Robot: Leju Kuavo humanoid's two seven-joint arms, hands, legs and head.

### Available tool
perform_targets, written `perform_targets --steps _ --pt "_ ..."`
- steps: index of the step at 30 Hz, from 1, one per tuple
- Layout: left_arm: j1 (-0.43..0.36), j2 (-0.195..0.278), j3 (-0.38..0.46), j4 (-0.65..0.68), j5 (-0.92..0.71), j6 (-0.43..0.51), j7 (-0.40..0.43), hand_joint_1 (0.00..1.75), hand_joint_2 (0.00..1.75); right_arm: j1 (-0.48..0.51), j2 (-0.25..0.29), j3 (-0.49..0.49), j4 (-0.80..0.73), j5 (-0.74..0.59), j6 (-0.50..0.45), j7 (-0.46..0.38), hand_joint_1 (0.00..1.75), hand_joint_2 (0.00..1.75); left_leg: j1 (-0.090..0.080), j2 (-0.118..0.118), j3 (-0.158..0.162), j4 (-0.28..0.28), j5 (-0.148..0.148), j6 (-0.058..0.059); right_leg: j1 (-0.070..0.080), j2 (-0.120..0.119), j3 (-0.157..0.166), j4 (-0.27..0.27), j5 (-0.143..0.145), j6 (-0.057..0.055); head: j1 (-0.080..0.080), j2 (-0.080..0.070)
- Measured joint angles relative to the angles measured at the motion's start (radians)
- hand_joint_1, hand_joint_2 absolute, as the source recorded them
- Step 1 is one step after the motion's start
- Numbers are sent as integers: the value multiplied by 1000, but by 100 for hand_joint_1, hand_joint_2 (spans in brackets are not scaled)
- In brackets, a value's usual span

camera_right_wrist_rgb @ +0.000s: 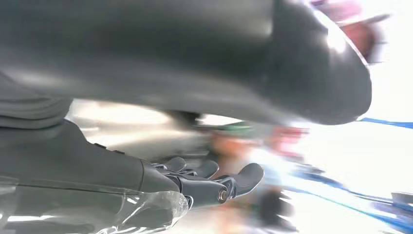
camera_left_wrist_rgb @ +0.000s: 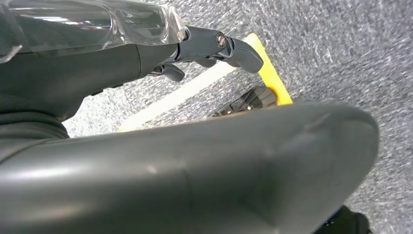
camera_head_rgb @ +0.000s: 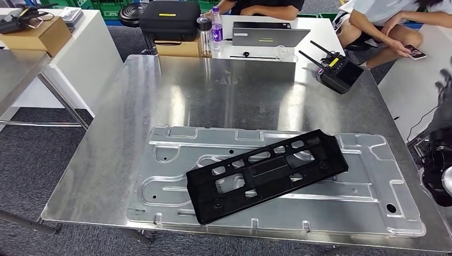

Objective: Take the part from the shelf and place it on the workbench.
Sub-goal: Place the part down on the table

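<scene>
The black plastic part (camera_head_rgb: 266,173), a long frame with several cut-outs, lies tilted across a stamped silver plate (camera_head_rgb: 170,176) on the metal workbench (camera_head_rgb: 213,90). My right hand (camera_head_rgb: 441,160) hangs at the workbench's right edge, apart from the part. In the right wrist view its fingers (camera_right_wrist_rgb: 214,183) are stretched out with nothing in them, and the scene behind is blurred. My left hand (camera_left_wrist_rgb: 214,46) hangs over grey carpet, its fingers straight and apart, holding nothing.
A black remote with antennas (camera_head_rgb: 338,72) sits at the workbench's far right. Behind it a white table carries a laptop (camera_head_rgb: 266,34), a bottle (camera_head_rgb: 216,26) and a black case (camera_head_rgb: 169,20). Two people sit beyond. Yellow tape (camera_left_wrist_rgb: 272,73) marks the floor.
</scene>
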Motion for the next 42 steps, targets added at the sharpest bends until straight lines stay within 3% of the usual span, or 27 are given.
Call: perform_targets --steps 1,5,7,9,13,17,19,22,23,24,25,27,29,32,33,34,36,38,39,40,42 --pt "3 1 1 0 9 8 -10 0 0 -10 19 -20 -66 91 -18 -12 0 0 0 0 0 0 0 0 0 0 0 0 0 0 0 0" --pt "13 1 17 0 57 48 -45 0 0 -111 111 -40 -347 591 -56 92 0 0 2 1 1 -1 0 -1 2 1 0 1 -1 -2 0 0" --pt "15 -1 28 0 80 67 -49 0 0 -132 181 -10 -445 734 -63 34 0 0 2 0 2 -1 -1 -1 3 1 2 0 -3 -3 0 0" --pt "17 -4 37 0 98 79 -48 0 0 -103 259 24 -516 771 -66 -75 0 0 1 0 4 0 -3 -2 3 0 5 -1 -3 -4 0 0" --pt "29 -9 73 0 122 92 -53 0 0 50 448 63 -653 598 -68 -305 0 0 -4 0 6 2 -6 1 0 0 6 -2 -3 -2 0 0" --pt "41 -13 88 0 145 102 -70 0 0 259 523 46 -711 314 -68 -471 0 0 -2 2 13 -5 -2 11 -4 1 13 -4 -5 5 1 0" --pt "43 -17 96 0 157 108 -67 0 0 339 542 38 -725 225 -68 -484 0 0 5 7 19 -15 9 18 -6 4 -1 40 -43 10 2 0" --pt "45 -25 102 0 166 118 -44 0 0 425 554 35 -729 145 -68 -477 0 0 8 13 17 -18 13 21 -7 5 -72 231 -155 17 7 0" --pt "46 -27 103 0 165 121 -35 0 0 442 557 36 -728 132 -68 -475 0 0 9 14 16 -18 14 20 -8 5 -87 275 -171 20 8 0" --pt "47 -28 104 0 164 124 -28 0 0 456 560 37 -727 125 -68 -472 0 0 11 15 14 -17 15 18 -9 4 -83 283 -167 23 8 0" --pt "47 -29 105 0 165 128 -23 0 0 465 563 38 -726 122 -68 -468 0 0 14 16 12 -17 17 14 -12 4 -58 248 -144 27 8 0" --pt "47 -28 107 0 173 136 -21 0 0 473 569 40 -722 125 -68 -459 0 0 19 15 10 -13 18 3 -20 5 31 104 -90 36 9 0" --pt "46 -27 113 0 185 144 -27 0 0 475 575 47 -717 129 -68 -451 0 0 17 13 6 -9 20 -12 -20 14 82 14 -64 27 13 0" --pt "45 -26 126 0 207 161 -36 0 0 465 580 66 -705 115 -67 -447 0 0 18 11 -3 -3 26 -33 -17 20 73 8 -61 -5 14 0" --pt "46 -25 130 0 215 166 -38 0 0 459 582 73 -699 107 -67 -447 0 0 21 12 -10 8 16 -38 -16 19 66 9 -56 -15 14 0" --pt "46 -25 134 0 222 170 -42 0 0 453 583 81 -693 101 -66 -448 0 0 23 13 -22 34 -9 -42 -15 17 59 8 -50 -25 14 0" --pt "46 -24 145 0 242 179 -54 0 0 436 585 99 -679 85 -60 -446 0 0 23 15 -65 149 -95 -46 -11 13 42 7 -37 -41 13 0" --pt "46 -23 161 0 272 190 -71 0 0 411 585 125 -657 63 -55 -443 0 0 21 15 -101 273 -158 -46 -1 11 22 8 -22 -49 13 0" --pt "45 -21 169 0 285 196 -77 0 0 400 586 139 -645 51 -52 -442 0 0 19 15 -99 294 -161 -42 4 10 13 8 -15 -51 13 0" --pt "45 -19 178 0 295 202 -81 0 0 390 586 154 -631 36 -49 -443 0 0 15 15 -77 276 -146 -34 10 10 4 8 -8 -53 13 0" --pt "42 -13 194 0 312 214 -82 0 0 376 588 182 -606 -2 -41 -458 0 0 0 15 14 139 -95 -6 20 9 -11 8 6 -56 13 0"
